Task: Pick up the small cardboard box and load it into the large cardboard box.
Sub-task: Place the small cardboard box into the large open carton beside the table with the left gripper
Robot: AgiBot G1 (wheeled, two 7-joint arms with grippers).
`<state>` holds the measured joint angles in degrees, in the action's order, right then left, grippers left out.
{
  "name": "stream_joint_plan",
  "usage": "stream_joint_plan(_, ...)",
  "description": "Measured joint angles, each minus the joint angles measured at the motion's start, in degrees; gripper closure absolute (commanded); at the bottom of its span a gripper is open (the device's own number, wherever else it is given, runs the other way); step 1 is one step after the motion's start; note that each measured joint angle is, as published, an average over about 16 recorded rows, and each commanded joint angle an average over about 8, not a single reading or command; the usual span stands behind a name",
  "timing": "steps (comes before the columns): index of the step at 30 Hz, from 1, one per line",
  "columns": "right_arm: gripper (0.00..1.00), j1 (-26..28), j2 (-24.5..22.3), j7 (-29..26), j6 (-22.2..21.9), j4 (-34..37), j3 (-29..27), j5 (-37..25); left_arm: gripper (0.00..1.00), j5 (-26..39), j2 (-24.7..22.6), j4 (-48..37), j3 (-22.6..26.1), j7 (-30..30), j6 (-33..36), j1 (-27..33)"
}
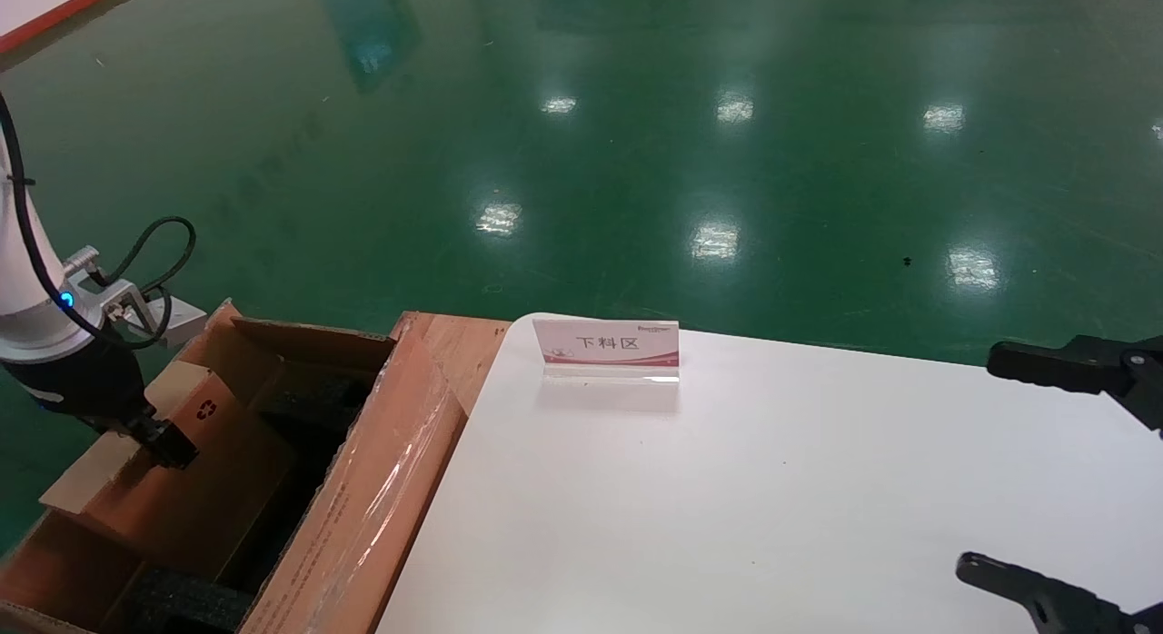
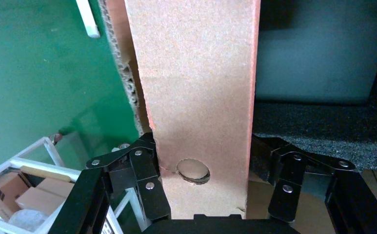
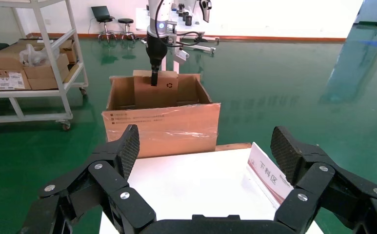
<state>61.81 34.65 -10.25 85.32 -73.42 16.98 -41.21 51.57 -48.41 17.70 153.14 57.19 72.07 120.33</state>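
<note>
The small cardboard box (image 1: 218, 489) stands on edge with its lower part inside the large cardboard box (image 1: 382, 489), which sits on the floor left of the table. Its recycling mark faces the table. My left gripper (image 1: 168, 448) is shut on its upper edge. In the left wrist view the fingers (image 2: 149, 190) clamp the pale narrow edge (image 2: 201, 87) with the round hole, and black foam (image 2: 323, 131) lies beside it. The right wrist view shows the small box (image 3: 155, 92) rising above the large carton (image 3: 162, 126). My right gripper (image 1: 990, 466) is open and empty over the table's right side.
A white table (image 1: 727, 507) carries an acrylic sign (image 1: 607, 348) near its far left edge. A wooden board edge (image 1: 454, 343) lies between table and carton. A white shelf cart with cartons (image 3: 25, 63) stands beyond the large box. Green floor surrounds everything.
</note>
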Motion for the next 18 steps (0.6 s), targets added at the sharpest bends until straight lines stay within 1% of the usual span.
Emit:
stream_joint_plan(1,0.00,0.00,0.00,0.00,0.00,0.00,0.00,0.00,0.99,-0.15,-0.15,-0.48,-0.07,-0.09,0.08,-0.52)
stream_joint_plan(2,0.00,0.00,0.00,0.00,-0.01,0.00,0.01,0.01,0.92,-0.28,-0.31,-0.95,-0.14,-0.17,0.16,-1.02)
stream_joint_plan(8,0.00,0.00,-0.01,0.01,-0.02,0.01,0.03,0.02,0.17,-0.79,-1.12,-3.17,-0.34,-0.63,0.55,-3.20)
stream_joint_plan(9,0.00,-0.01,-0.01,0.01,-0.02,0.01,0.03,0.02,0.06,-0.83,-1.22,-3.42,-0.35,-0.69,0.59,-3.42)
stream_joint_plan(10,0.00,-0.01,-0.01,0.01,-0.02,0.01,0.03,0.03,0.00,-0.85,-1.30,-3.62,-0.36,-0.74,0.63,-3.60)
stream_joint_plan(18,0.00,-0.01,-0.01,0.02,-0.03,0.02,0.04,0.04,0.00,-0.82,-1.47,-4.09,-0.31,-0.89,0.72,-4.00)
